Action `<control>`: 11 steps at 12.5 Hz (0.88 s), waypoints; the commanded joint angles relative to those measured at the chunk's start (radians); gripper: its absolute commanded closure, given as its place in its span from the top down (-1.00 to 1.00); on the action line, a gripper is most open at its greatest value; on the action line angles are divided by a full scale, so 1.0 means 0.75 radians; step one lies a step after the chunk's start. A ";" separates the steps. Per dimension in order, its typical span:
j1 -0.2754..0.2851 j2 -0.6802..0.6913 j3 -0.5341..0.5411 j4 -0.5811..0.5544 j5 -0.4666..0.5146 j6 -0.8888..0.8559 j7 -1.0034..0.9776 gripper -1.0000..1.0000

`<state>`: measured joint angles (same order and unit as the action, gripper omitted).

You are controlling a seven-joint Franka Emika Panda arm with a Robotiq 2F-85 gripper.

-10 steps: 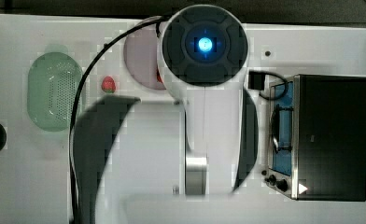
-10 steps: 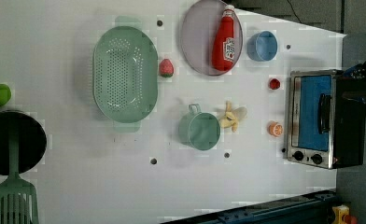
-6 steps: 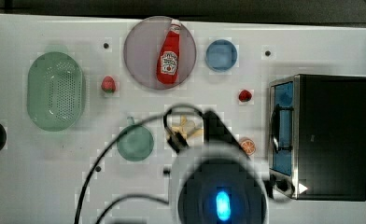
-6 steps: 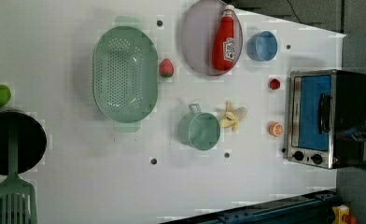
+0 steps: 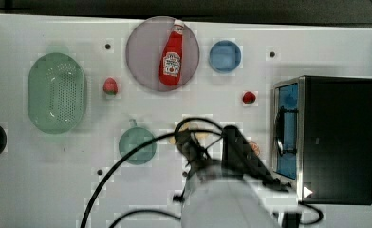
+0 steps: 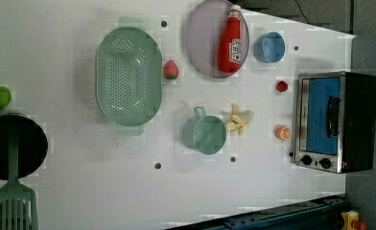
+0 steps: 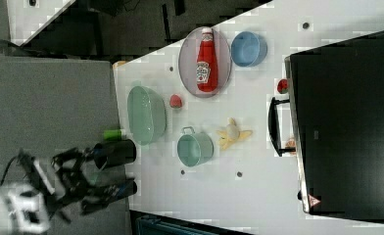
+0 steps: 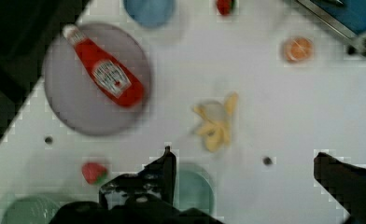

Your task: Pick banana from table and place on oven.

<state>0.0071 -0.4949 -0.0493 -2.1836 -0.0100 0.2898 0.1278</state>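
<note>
On the white table (image 6: 80, 191), the banana (image 6: 239, 120) lies between the green cup (image 6: 205, 134) and the oven (image 6: 334, 122), untouched. The left view shows it whole; in the top view the arm (image 5: 227, 199) covers most of it. The wrist view has the gripper (image 8: 244, 163) hanging above with fingers (image 8: 165, 170) spread wide and nothing between them. There the banana's long axis tilts, peel strips splayed toward the cup.

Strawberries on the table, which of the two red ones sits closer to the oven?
The strawberry just off the oven door's upper corner in the left view; the other strawberry lies far off, beside the green colander.
</note>
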 commanded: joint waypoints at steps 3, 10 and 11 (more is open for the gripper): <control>-0.022 0.282 0.031 -0.285 0.008 0.318 0.045 1.00; -0.021 0.684 0.056 -0.423 0.008 0.798 0.045 1.00; -0.020 0.740 0.065 -0.418 0.008 0.841 0.045 1.00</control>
<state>0.0012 0.0467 -0.0158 -2.4902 -0.0072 0.9380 0.1284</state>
